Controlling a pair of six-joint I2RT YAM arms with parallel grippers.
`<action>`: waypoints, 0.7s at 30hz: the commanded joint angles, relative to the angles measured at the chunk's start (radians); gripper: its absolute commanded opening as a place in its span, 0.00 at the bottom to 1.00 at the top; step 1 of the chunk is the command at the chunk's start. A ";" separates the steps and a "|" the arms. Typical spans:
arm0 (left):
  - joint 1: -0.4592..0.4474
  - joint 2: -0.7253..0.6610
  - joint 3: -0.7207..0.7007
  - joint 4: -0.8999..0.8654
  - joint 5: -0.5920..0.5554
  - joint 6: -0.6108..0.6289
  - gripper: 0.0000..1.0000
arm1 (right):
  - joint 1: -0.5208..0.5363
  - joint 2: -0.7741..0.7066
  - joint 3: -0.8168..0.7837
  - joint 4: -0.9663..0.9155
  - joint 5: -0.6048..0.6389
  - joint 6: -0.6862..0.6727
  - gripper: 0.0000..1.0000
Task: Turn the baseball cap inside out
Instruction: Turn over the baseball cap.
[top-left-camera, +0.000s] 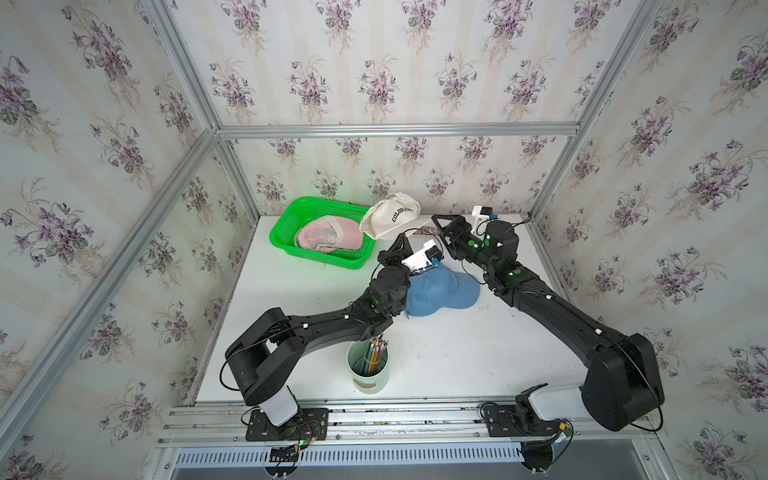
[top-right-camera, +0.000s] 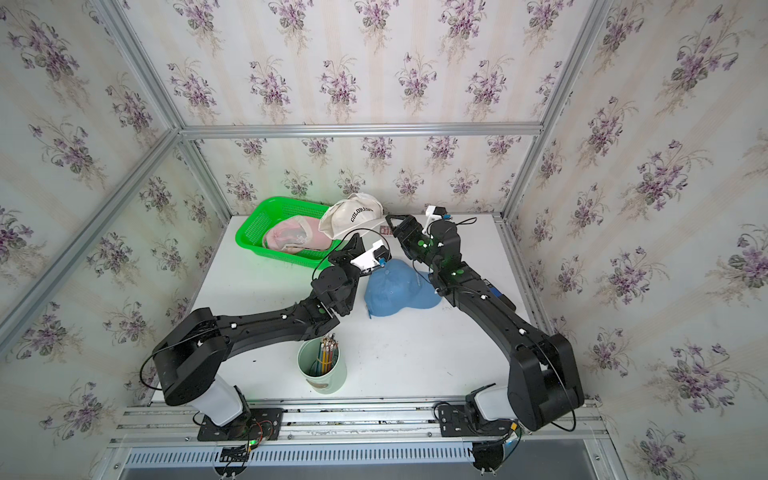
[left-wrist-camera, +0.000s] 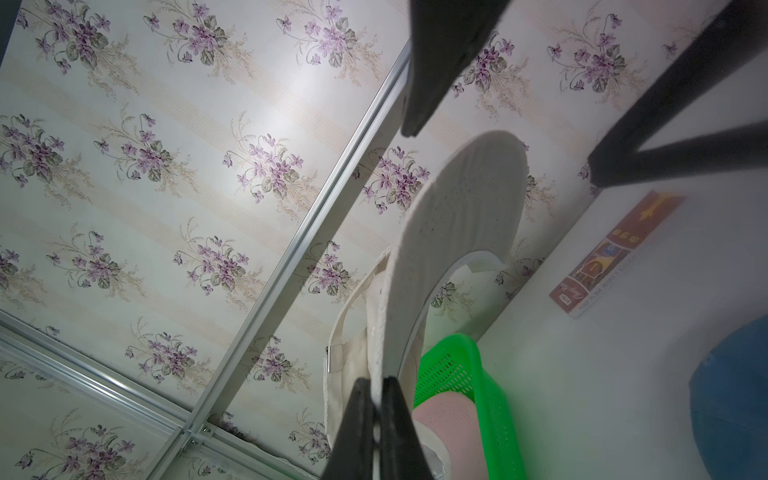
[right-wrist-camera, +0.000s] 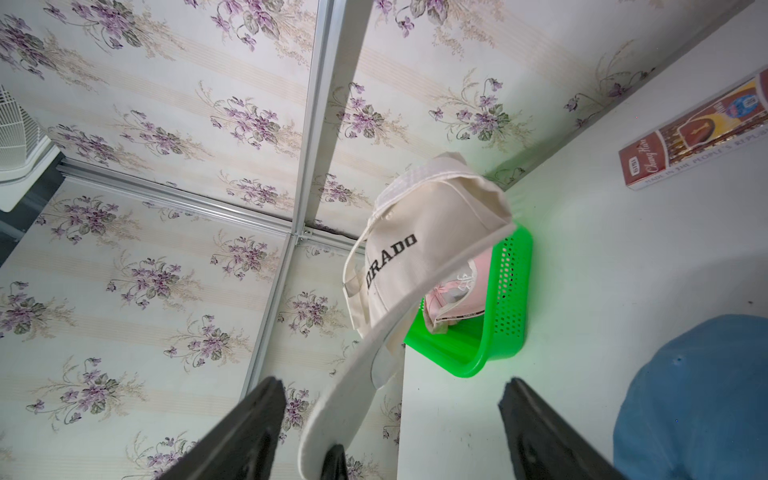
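L gripper (left-wrist-camera: 376, 388) clenched on the stiff brim edge of white COLORADO cap (top-left-camera: 390, 216), hanging far-centre, just right of green basket (top-left-camera: 277, 237). R gripper (right-wrist-camera: 392, 382) spread wide, empty. Crown prob. soft, light: pinch its rim, push thru.

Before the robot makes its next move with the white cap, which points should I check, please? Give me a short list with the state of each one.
1. Left gripper shut on the brim of the white cap: ok.
2. White cap held clear of the table: ok.
3. Right gripper open for a second grip: ok.
4. Right gripper touching the cap: cannot tell; the right wrist view only shows the brim between its jaws.
5. Cap turned inside out: not ok; the lettering faces outward.
6. Blue cap out of the way: cannot tell; it lies on the table between the arms.
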 joint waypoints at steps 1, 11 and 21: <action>-0.004 -0.004 -0.017 0.084 0.038 0.021 0.00 | 0.000 0.029 0.028 0.071 -0.021 0.013 0.84; -0.062 0.068 -0.050 0.293 0.066 0.180 0.00 | 0.000 0.127 0.044 0.120 -0.069 0.060 0.66; -0.072 0.071 -0.037 0.238 0.056 0.166 0.09 | -0.003 0.139 0.040 0.101 -0.078 0.033 0.00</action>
